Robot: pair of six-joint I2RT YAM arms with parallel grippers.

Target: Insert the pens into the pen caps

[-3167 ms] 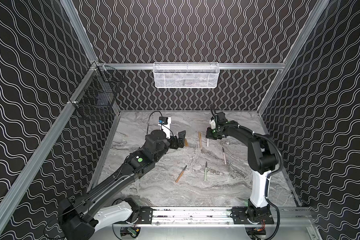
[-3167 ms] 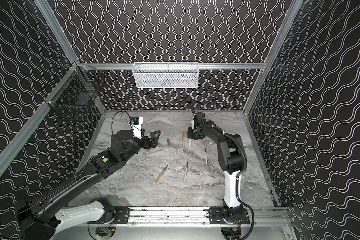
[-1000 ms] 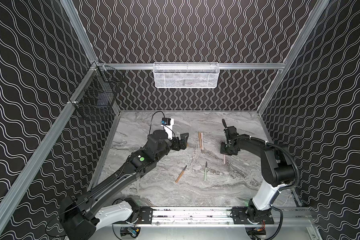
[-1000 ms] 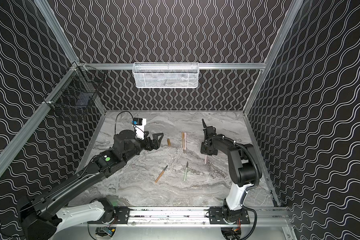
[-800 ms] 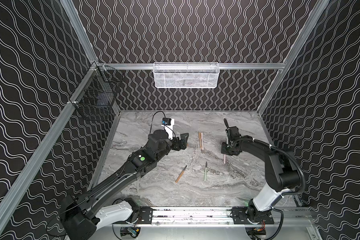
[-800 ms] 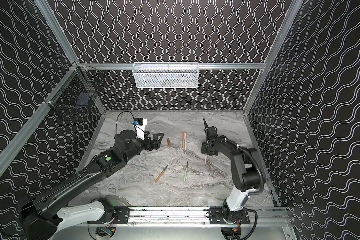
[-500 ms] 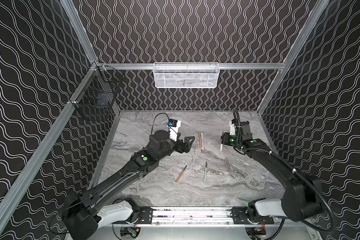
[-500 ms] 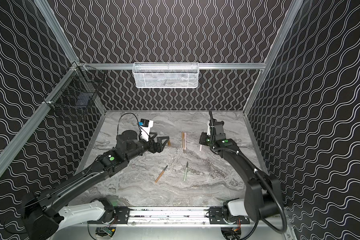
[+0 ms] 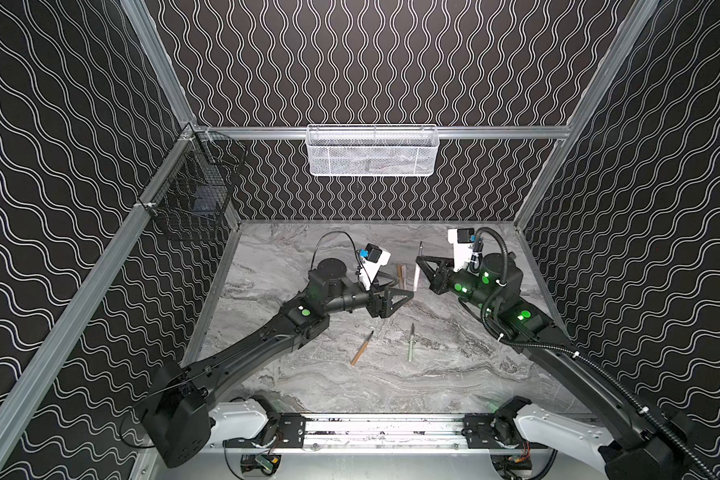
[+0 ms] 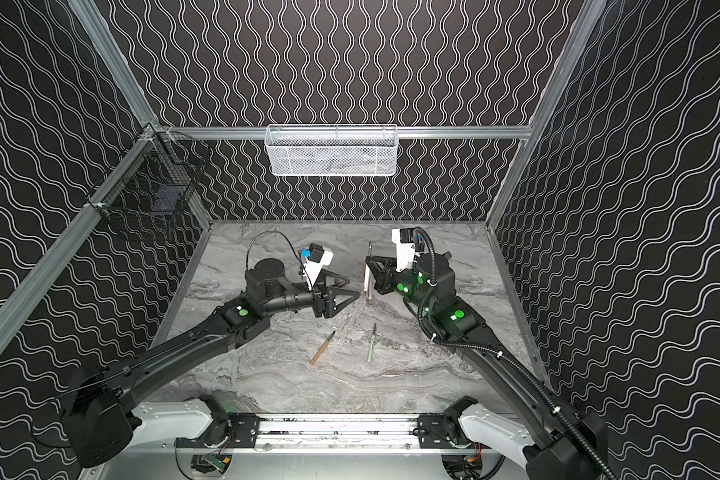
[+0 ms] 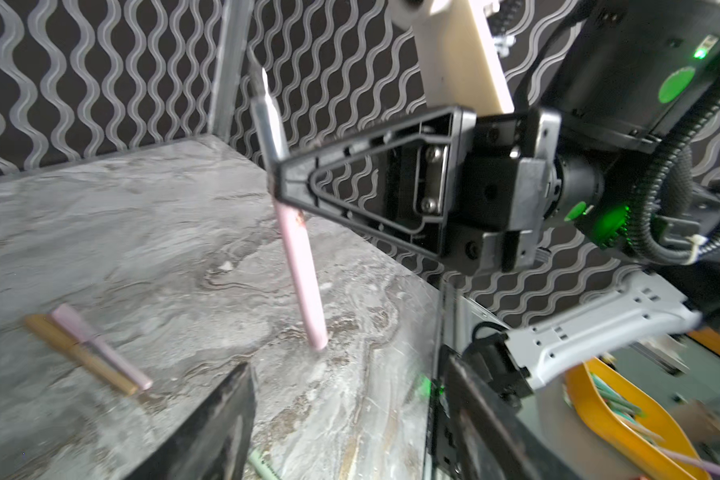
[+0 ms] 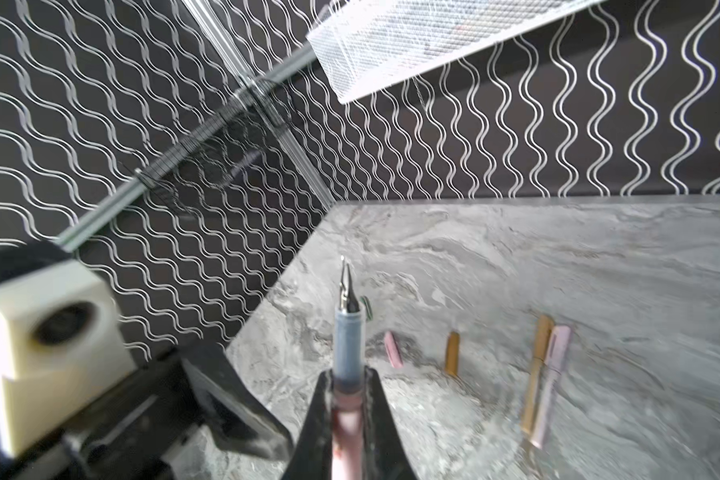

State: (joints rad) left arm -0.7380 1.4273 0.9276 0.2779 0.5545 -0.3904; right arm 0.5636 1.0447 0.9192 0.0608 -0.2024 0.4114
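My right gripper [image 12: 347, 376] is shut on a pink pen [image 11: 300, 266], held upright above the table with its dark tip up, as both top views show [image 9: 416, 276] [image 10: 367, 282]. My left gripper [image 9: 404, 296] [image 11: 350, 419] hangs just left of that pen, open, with nothing between its fingers. A tan-orange pen [image 9: 361, 348] and a pale green pen [image 9: 411, 343] lie nearer the front. A pink cap [image 12: 393, 349] and a tan cap [image 12: 452, 353] lie on the table; a green cap [image 12: 366, 308] is partly hidden behind the held pen.
A tan pen and a pink pen [image 12: 551, 382] with caps on lie side by side at mid-table [image 9: 400, 272]. A white mesh basket [image 9: 371, 151] hangs on the back wall, a black wire basket [image 9: 192, 203] on the left wall. A yellow bin [image 11: 624, 424] sits outside.
The right gripper has lifted the pink pen off the table and turned it upright toward the middle. The left gripper has moved right toward it and its jaws have narrowed somewhat.
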